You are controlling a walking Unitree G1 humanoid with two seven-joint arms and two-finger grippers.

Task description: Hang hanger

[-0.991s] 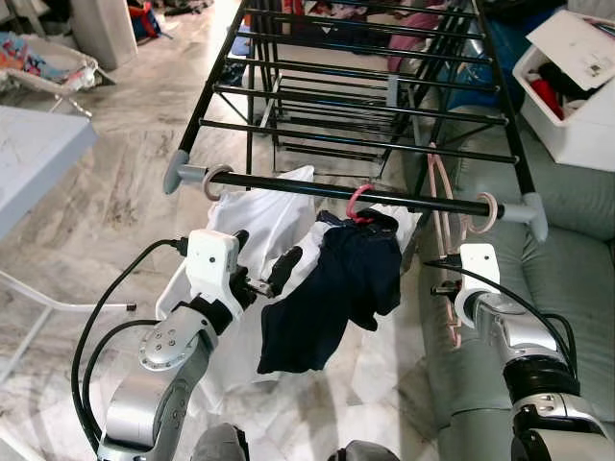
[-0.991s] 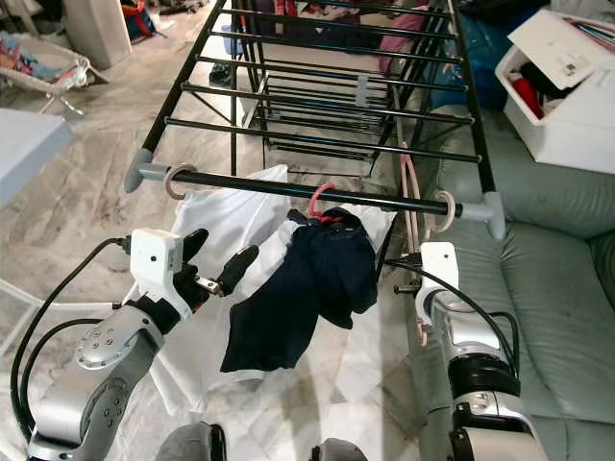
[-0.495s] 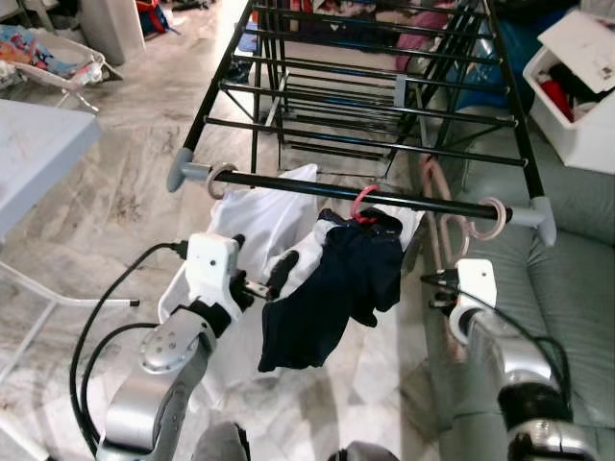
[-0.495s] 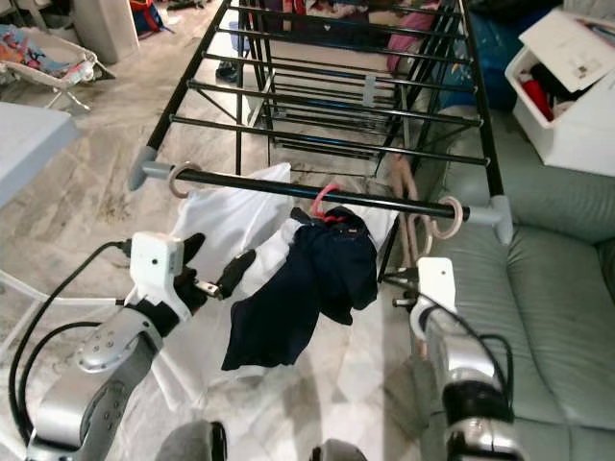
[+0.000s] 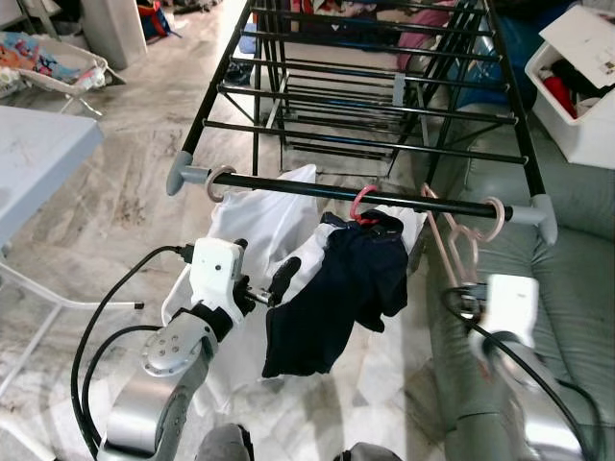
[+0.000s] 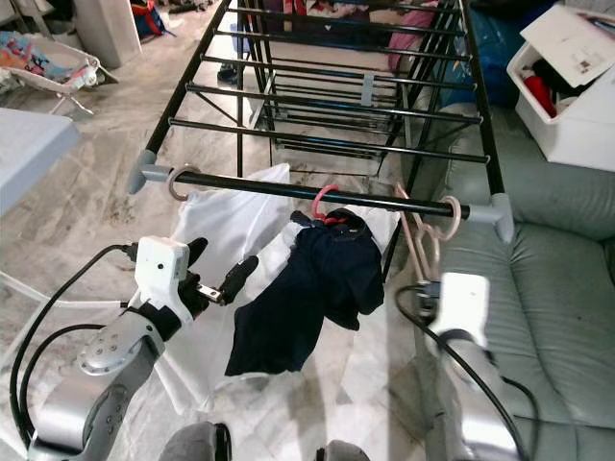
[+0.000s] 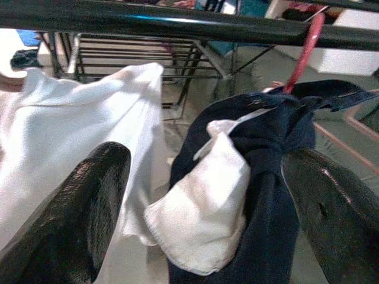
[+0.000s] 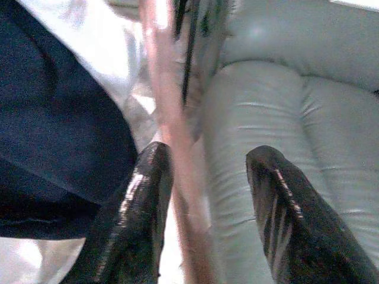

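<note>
Pink hanger [image 5: 459, 248] hooked on front rail [image 5: 356, 194] of drying rack [image 6: 327, 96], at the robot's right end, beside the grey end cap [image 5: 544, 217]; frame dangling tilted below the rail, just beside the sofa [image 6: 548, 288]. Hook seated on the rail as far as visible.

Right gripper [image 8: 204, 207]: fingers [image 8: 133, 201] parted, gripping nothing; hanger's pink bar running between them close to one finger, contact not resolvable through blur. Head views blurred around the right wrist.

Left gripper [image 5: 261, 286]: fingers spread wide, empty, near the navy garment [image 5: 332, 288] on the red hanger [image 6: 325, 202] and the white shirt [image 5: 255, 216].

Judgement: hanging appears essentially done; step in hand is a clean release. To do well: keep fingers wide, back straight off along the hanger's plane, avoid snagging the bar or lifting the hook off the rail. Check for swing settling. Keep left arm clear of hanging clothes.
</note>
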